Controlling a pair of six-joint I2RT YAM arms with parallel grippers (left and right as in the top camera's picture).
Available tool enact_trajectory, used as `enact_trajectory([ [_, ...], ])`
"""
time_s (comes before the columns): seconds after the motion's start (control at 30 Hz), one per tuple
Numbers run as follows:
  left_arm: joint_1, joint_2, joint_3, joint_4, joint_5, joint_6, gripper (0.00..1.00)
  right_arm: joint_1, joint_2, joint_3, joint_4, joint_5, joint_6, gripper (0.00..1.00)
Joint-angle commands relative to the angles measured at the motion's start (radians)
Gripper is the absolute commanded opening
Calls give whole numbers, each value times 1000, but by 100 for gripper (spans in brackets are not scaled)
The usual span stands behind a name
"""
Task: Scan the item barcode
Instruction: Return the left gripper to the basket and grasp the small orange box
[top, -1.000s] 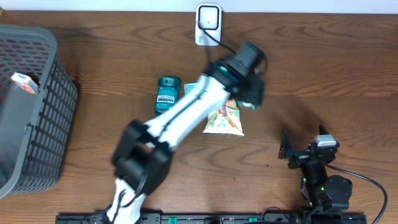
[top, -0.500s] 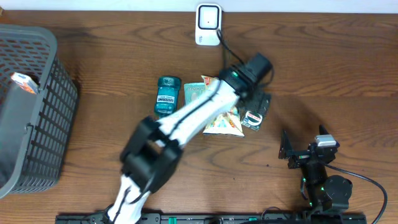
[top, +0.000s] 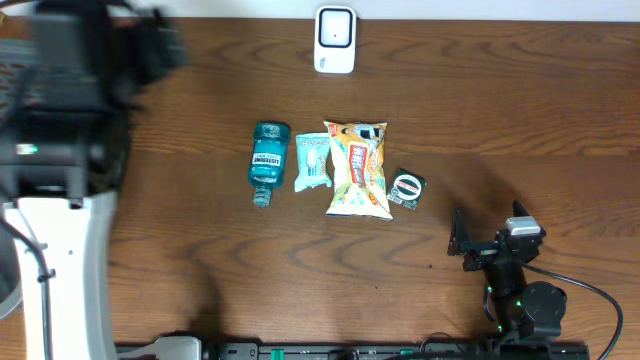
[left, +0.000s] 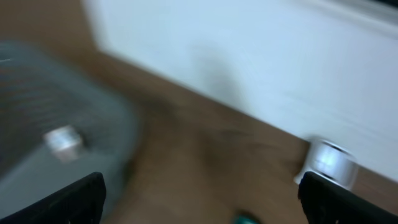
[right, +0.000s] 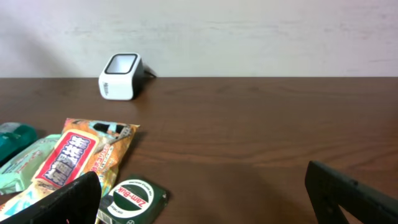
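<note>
Flanking the snack bag (top: 358, 170): bottle (top: 268, 160), pouch (top: 312, 161), tin (top: 406, 189).

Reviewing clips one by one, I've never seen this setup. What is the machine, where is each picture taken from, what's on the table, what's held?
Two robot arms work at a wooden table. One picture looks down from above; the other two come from cameras on each wrist. In a row lie a teal bottle, a pale packet, a snack bag and a small dark tin, with a white scanner beyond them. The left gripper, blurred near a grey basket, and the right gripper are both open and hold nothing.
</note>
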Motion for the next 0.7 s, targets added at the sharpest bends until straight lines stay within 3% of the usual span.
enact_trajectory([
  [0.0, 228, 23, -10, -40, -18, -55, 98, 5, -5, -5, 0, 1, -8, 99],
  [0.1, 390, 86, -10, -76, 26, -64, 98, 5, -5, -5, 0, 1, -8, 99],
  [0.33, 592, 313, -11, -80, 170, -86, 98, 5, -5, -5, 0, 1, -8, 99],
  [0.67, 637, 643, -11, 66, 218, -108, 98, 5, -5, -5, 0, 1, -8, 99],
])
